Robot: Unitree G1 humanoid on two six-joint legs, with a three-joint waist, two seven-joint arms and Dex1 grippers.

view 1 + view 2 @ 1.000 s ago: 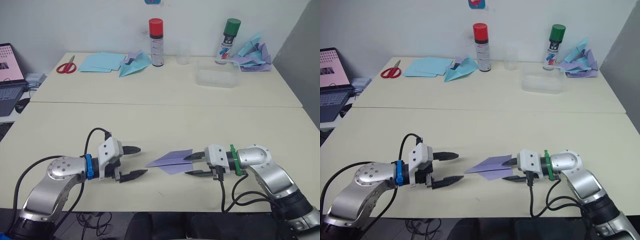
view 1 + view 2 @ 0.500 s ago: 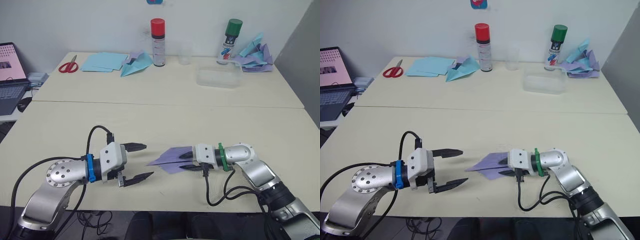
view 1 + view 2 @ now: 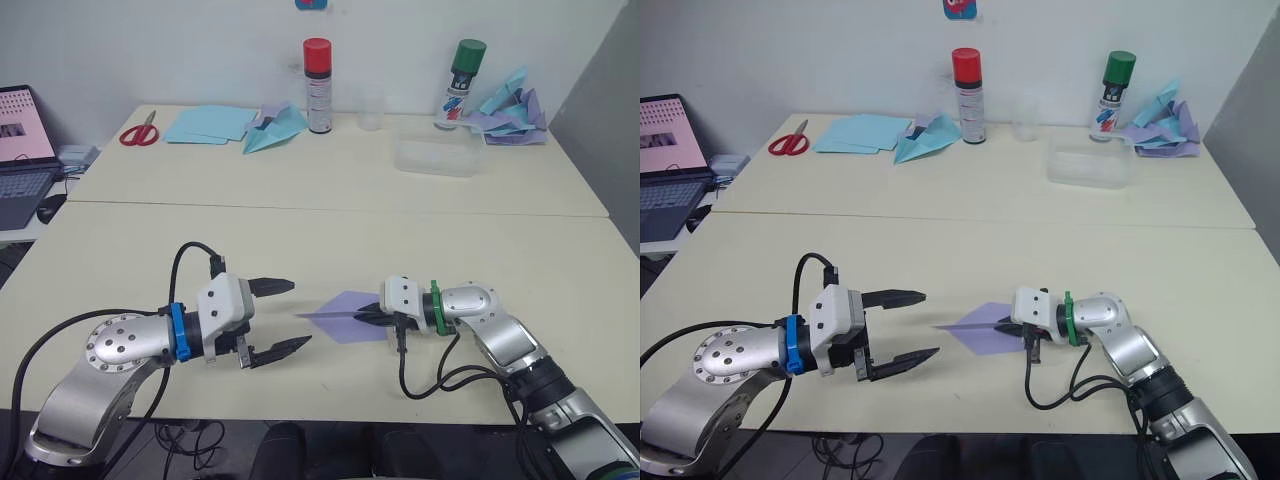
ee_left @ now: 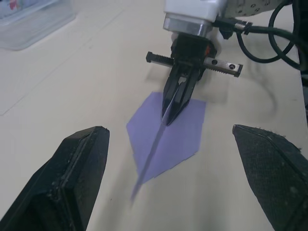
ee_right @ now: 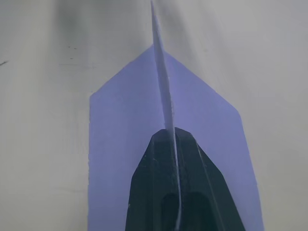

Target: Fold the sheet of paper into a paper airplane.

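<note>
I see the paper airplane (image 3: pixel 345 317) lying on the tabletop (image 3: pixel 330 245), its nose aimed toward my left pincer (image 3: pixel 283 317) and its tail at my right pincer (image 3: pixel 368 314). The right pincer's two fingers (image 5: pixel 173 183) are pressed together on the airplane's raised centre fold, clamping it upright while the wings lie flat on either side. My left pincer hovers just off the nose, fingers (image 4: pixel 79 175) spread wide apart, touching nothing. Well beyond both pincers, on the far tabletop, I see a clear plastic box (image 3: pixel 434 156), a red-capped spray can (image 3: pixel 317 71) and a green-capped spray can (image 3: pixel 459 69).
</note>
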